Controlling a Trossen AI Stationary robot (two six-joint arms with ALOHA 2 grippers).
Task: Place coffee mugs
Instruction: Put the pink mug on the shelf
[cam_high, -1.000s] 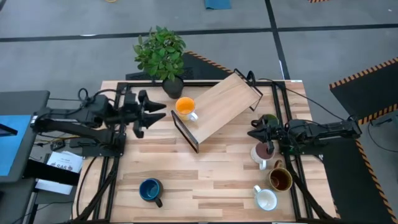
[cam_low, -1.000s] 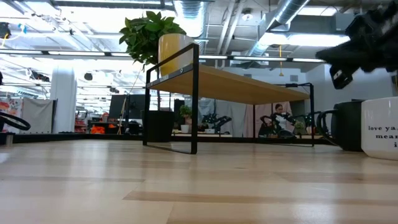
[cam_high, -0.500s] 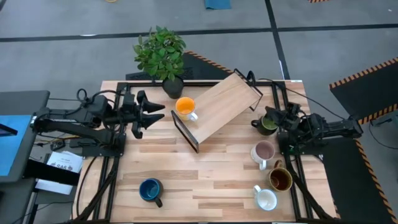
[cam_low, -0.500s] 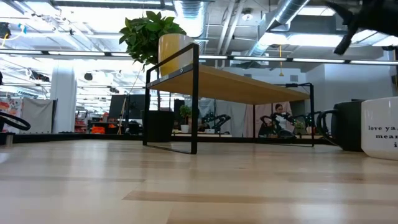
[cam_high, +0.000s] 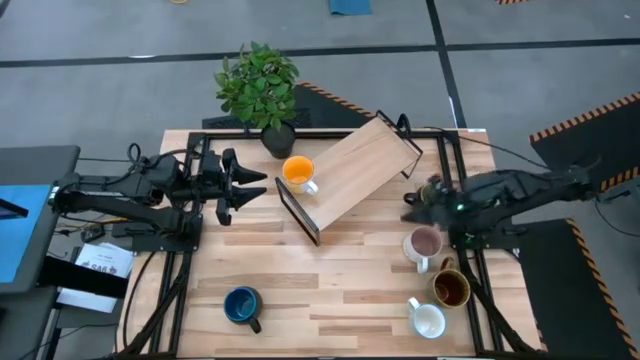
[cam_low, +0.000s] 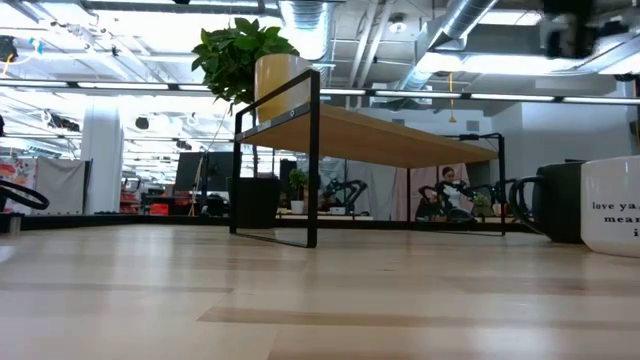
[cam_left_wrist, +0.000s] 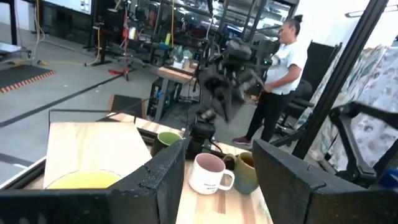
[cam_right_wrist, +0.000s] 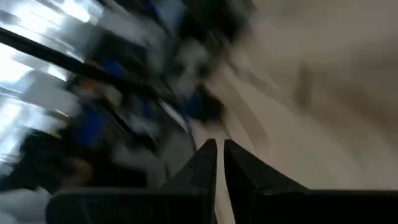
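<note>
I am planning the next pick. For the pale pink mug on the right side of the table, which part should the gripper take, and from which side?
Probably the rim, from straight above. The pale pink mug stands upright with its mouth open upward. Its handle points toward the brown-olive mug close by, so one finger inside the wall on the far side from the handle looks safest.

blurred: right gripper beside shelf | cut off: white mug | hidden: green mug
</note>
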